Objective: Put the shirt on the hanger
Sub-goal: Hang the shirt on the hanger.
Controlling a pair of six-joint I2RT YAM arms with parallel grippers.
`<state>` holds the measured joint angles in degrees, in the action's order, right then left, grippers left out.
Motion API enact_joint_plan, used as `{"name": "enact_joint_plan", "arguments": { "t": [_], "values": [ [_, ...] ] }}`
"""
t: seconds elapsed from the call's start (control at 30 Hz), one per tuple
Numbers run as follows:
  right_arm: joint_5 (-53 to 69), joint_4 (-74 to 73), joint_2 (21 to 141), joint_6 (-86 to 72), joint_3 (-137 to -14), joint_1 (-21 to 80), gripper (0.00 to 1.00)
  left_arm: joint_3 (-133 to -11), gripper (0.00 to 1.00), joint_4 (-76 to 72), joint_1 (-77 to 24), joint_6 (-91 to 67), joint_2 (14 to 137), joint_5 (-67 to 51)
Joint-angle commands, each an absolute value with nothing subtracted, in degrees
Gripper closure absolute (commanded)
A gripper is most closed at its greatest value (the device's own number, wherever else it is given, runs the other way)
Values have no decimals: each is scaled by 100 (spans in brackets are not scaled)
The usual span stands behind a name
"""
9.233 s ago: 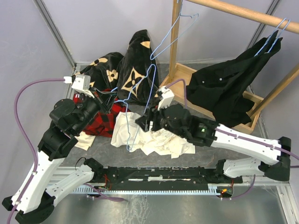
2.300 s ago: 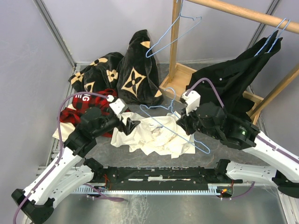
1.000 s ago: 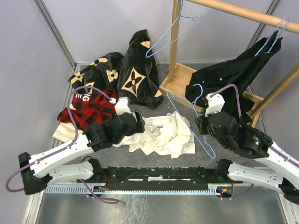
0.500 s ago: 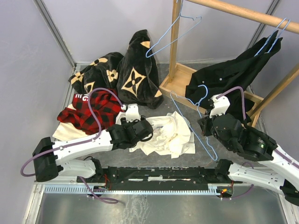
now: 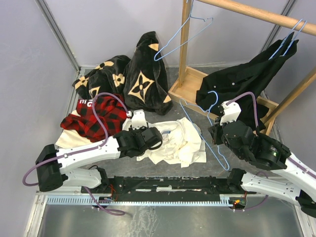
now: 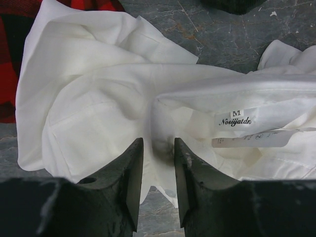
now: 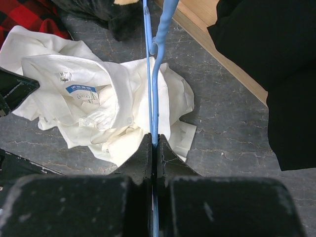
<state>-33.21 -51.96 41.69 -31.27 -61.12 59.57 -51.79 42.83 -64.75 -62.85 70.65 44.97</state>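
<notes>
The shirt (image 5: pixel 173 143) is a crumpled white heap on the grey table (image 5: pixel 170 111), collar side up, and the left wrist view shows the neck label (image 6: pixel 236 118) with an M on it. The left gripper (image 6: pixel 158 148) sits low at the shirt's left end with its fingers a little apart. A fold of white cloth lies in the gap, but the pads don't look squeezed onto it. The hanger (image 5: pixel 207 126) is just right of the shirt, with its hook pointing away from the arms. From the right wrist camera its blue wire (image 7: pixel 154 74) runs over the shirt's right part; can't tell if it touches the cloth. The right gripper (image 7: pixel 154 143) has its fingers pressed tight together on that wire. As for edges, the shirt's left edge butts against the plaid shirt (image 5: pixel 91 116), so it's tight there. Its near edge stops just short of the black rail (image 5: pixel 163 185) at the arm bases. Behind the shirt there's a bare patch of table, then the flowered black garment (image 5: pixel 140 74). To the shirt's right there's an open strip of table, and beyond that is the base of the wooden rack (image 5: pixel 185 49) with a black garment (image 5: pixel 247 84) draped from it. A second hanger (image 5: pixel 182 37) sits on the rack upright, well behind the shirt.
</notes>
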Motion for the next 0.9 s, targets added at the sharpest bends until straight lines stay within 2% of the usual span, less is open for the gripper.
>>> {"name": "enact_joint_plan", "arguments": {
  "t": [0.0, 0.1, 0.2, 0.37, 0.47, 0.87],
  "values": [
    [-3375, -5035, 4142, -3129, -6112, 5964, 100, -5287, 61, 4399, -6488, -6665, 6810, 4840],
    [-3383, -4995, 4115, -3134, -6098, 5967, 100, -5392, 52, 4324, -6486, -6655, 6949, 4835],
    [-3378, -4997, 4091, -3130, -6104, 5964, 100, -5533, 27, 4306, -6486, -6682, 7152, 4884],
    [-3343, -5003, 3988, -3138, -6113, 5965, 100, -5681, 19, 4170, -6478, -6601, 7431, 4921],
    [-3341, -5074, 3964, -3138, -6122, 5967, 100, -5800, 19, 4178, -6460, -6551, 7598, 4947],
    [-3344, -5164, 3937, -3063, -6295, 5963, 100, -5520, 49, 4425, -6226, -6232, 7260, 5016]
  ]
}}
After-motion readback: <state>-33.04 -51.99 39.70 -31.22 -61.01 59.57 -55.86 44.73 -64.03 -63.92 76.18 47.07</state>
